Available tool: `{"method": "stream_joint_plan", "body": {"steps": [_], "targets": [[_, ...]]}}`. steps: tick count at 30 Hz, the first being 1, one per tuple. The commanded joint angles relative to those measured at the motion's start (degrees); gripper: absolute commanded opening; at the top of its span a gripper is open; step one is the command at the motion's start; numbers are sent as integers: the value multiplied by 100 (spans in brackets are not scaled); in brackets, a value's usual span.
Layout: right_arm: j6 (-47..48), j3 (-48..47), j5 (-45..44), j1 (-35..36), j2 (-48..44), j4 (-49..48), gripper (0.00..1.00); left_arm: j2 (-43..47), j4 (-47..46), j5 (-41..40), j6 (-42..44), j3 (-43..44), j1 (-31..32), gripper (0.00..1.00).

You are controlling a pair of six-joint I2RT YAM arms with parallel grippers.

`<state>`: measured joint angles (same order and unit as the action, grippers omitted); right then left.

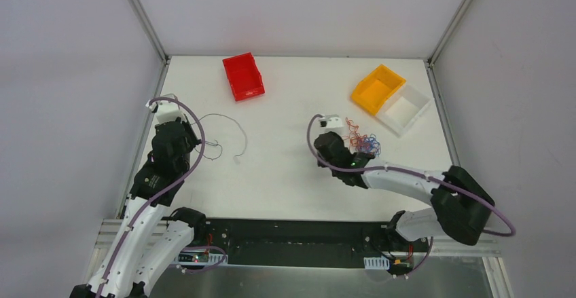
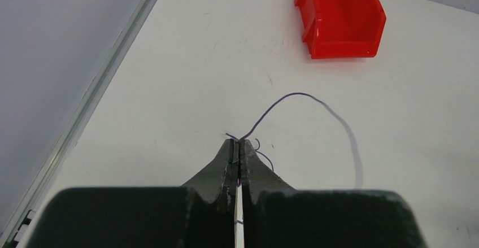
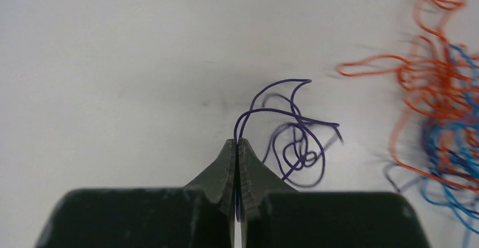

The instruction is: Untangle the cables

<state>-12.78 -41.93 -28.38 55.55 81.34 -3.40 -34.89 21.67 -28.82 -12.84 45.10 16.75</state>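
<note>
A white table (image 1: 285, 182) is seen, with faint scuffs (image 2: 277, 44) marked on its surface. A red bin (image 1: 243, 75) is set near the far edge, left of centre. An orange bin (image 1: 378, 88) and a white bin (image 1: 405, 110) are placed touching each other at the far right. Near these, a loose tangle of red and blue cables (image 1: 360, 138) is spread. A purple coil (image 3: 299, 146) is seen just beside the tangle; it is held in the right gripper. On the left, a dark strand (image 2: 295, 94) hangs in an arc from the left gripper, well apart from the tangle.
</note>
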Motion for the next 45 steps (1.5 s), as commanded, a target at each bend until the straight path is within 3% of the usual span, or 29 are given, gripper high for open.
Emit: {"method": "stream_joint_plan", "body": {"steps": [1, 7, 12, 19, 23, 29, 38, 45], "targets": [[-703, 465, -223, -886, -989, 844, 0, -19, -237, -128, 84, 34, -84, 0], [-624, 597, 354, -1852, -1766, 1189, 0, -20, -236, -123, 106, 18, -100, 0], [-295, 454, 1644, -1844, -1571, 628, 0, -57, -233, -13, 110, 32, -102, 0], [-276, -394, 1741, -1501, -793, 574, 0, -13, -237, 107, 147, 7, -102, 0], [-208, -788, 1985, -1429, -665, 604, 0, -111, -295, 551, 226, 60, -102, 0], [-81, -1644, 1822, -1540, -646, 1053, 0, -645, -383, 2054, 248, 398, -102, 0], [-298, -3027, 1697, -3147, -428, 2129, 0, -1770, -383, 3488, -154, 1881, -85, 0], [-935, -2973, 1745, -4804, -266, 2190, 0, -2542, -383, 4016, -429, 3003, 204, 0]]}}
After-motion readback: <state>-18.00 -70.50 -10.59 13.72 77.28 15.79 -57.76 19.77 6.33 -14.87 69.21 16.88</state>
